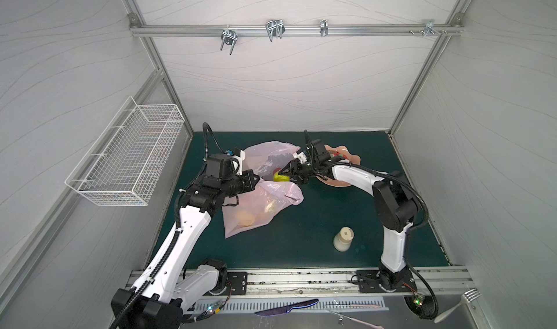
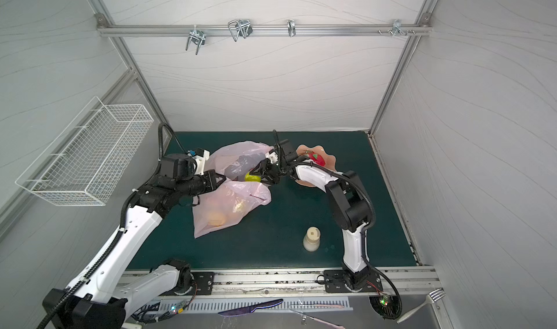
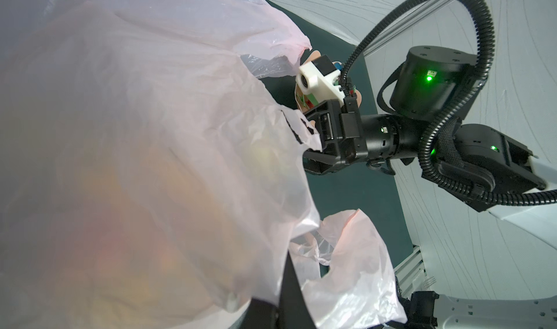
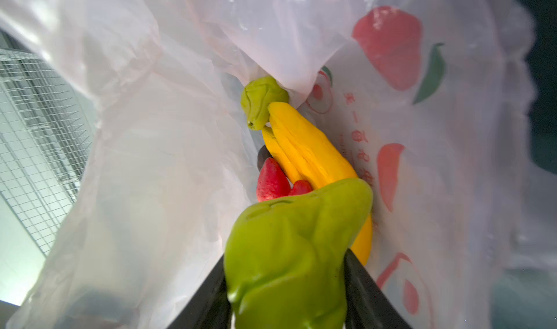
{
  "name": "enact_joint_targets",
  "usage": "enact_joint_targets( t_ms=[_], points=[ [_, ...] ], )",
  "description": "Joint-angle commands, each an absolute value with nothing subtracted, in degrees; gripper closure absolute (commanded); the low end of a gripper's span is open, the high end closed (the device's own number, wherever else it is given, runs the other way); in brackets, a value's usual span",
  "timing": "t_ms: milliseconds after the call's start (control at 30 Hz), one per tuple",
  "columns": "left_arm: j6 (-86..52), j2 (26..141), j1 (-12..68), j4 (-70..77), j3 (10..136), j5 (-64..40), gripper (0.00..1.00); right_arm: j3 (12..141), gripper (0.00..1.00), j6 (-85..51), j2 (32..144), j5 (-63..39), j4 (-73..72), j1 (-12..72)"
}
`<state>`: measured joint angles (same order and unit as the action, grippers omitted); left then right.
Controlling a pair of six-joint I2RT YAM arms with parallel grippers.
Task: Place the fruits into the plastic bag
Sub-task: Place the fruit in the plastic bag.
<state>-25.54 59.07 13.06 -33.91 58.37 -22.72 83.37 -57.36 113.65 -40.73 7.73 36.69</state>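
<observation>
The pale-pink plastic bag [image 1: 262, 204] [image 2: 229, 204] lies left of centre on the green mat, its mouth facing right. My left gripper [image 1: 256, 179] [image 2: 223, 179] [image 3: 283, 294] is shut on the bag's upper edge and holds it up. My right gripper [image 1: 284, 176] [image 2: 254, 176] [image 4: 286, 264] is shut on a green fruit [image 1: 281, 177] [image 4: 295, 228] at the bag's mouth. Inside the bag lie a banana bunch [image 4: 307, 152], another green fruit [image 4: 262, 101], strawberries [image 4: 271, 181] and a dark round fruit [image 4: 262, 160]. A red dragon fruit [image 2: 318, 159] rests on the peach plate [image 2: 330, 164].
A cream bottle [image 1: 343, 238] stands on the mat at the front right. A white wire basket [image 1: 129, 155] hangs on the left wall. A knife [image 1: 286, 307] and a fork [image 1: 461, 306] lie on the front ledge.
</observation>
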Motion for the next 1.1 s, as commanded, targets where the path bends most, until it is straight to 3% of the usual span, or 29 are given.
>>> enact_joint_targets(
  t_ms=[0,633,833,1067],
  points=[
    [-24.97,59.91,12.74,-31.24,60.02,-23.03,1.0,88.1,0.59,-61.73,116.81,-42.97,3.93,38.83],
    [-23.57,60.09,12.76,-31.54,60.56,-22.06,1.0,106.03,0.52,-76.86,135.3,-44.93,-5.78,46.53],
    [-23.4,59.54,12.79,-31.67,59.83,-21.8,1.0,110.77,0.36,-76.76,138.3,-47.93,-3.7,47.51],
    [-23.38,60.02,12.76,-31.13,60.15,-22.14,1.0,107.59,0.16,-75.2,135.55,-50.02,-4.41,47.12]
  ],
)
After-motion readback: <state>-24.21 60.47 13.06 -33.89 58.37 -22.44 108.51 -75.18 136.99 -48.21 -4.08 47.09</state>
